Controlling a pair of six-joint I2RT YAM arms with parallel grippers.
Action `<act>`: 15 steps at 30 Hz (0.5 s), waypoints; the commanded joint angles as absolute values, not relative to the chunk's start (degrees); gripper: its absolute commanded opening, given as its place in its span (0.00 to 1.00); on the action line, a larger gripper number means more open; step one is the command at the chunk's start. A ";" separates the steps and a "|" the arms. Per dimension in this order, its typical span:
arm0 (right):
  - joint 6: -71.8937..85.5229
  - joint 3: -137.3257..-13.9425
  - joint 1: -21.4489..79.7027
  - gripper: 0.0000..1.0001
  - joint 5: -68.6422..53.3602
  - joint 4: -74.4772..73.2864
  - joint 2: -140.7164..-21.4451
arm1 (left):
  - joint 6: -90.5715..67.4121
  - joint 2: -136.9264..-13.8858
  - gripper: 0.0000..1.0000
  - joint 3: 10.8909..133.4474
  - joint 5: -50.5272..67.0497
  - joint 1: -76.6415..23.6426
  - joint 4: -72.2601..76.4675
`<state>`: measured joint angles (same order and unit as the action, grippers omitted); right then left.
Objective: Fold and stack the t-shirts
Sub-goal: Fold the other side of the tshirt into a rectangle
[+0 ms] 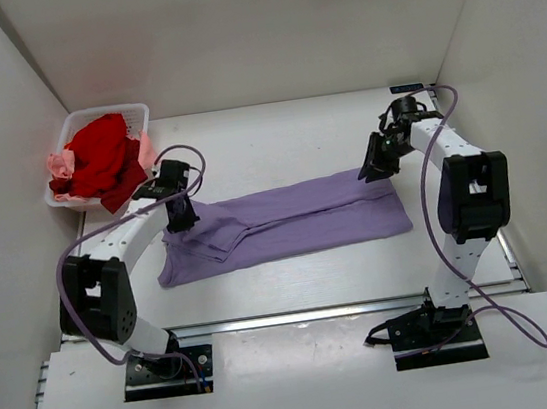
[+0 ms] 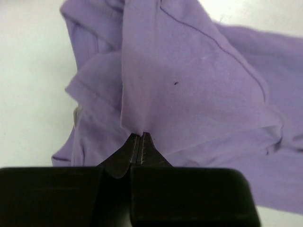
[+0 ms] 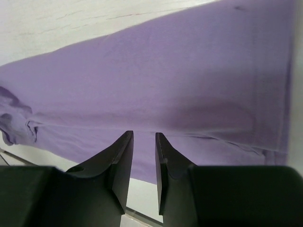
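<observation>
A lavender t-shirt [image 1: 296, 224] lies stretched left to right across the middle of the table, bunched at its left end. My left gripper [image 1: 183, 219] is shut on a raised fold of this shirt near its left end; the left wrist view shows the jaws [image 2: 139, 136] pinching the cloth [image 2: 189, 85]. My right gripper [image 1: 374, 169] hovers at the shirt's far right edge, jaws a little apart and empty [image 3: 144, 135] over the flat cloth [image 3: 165, 80]. A red t-shirt [image 1: 101, 157] and a pale pink one [image 1: 60, 167] lie heaped in the basket.
The white plastic basket [image 1: 110, 111] stands at the back left corner, just behind the left arm. White walls enclose the table on the left, back and right. A metal rail [image 1: 298, 314] runs along the table's near edge.
</observation>
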<state>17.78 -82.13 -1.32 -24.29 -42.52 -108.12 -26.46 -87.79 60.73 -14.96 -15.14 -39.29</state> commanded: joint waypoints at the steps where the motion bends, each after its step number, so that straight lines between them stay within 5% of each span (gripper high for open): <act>1: 16.96 -81.39 -0.35 0.23 -26.45 -40.17 -107.14 | -28.91 -82.54 0.00 57.67 -12.66 -15.55 -41.22; 15: 15.82 -80.86 1.49 0.23 -27.07 -40.34 -107.84 | -34.01 -74.53 0.00 51.16 -7.47 -17.67 -42.19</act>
<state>16.69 -80.97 0.69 -26.30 -41.43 -108.14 -31.99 -77.08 52.14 -9.52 -17.08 -42.44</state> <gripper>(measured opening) 0.227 0.022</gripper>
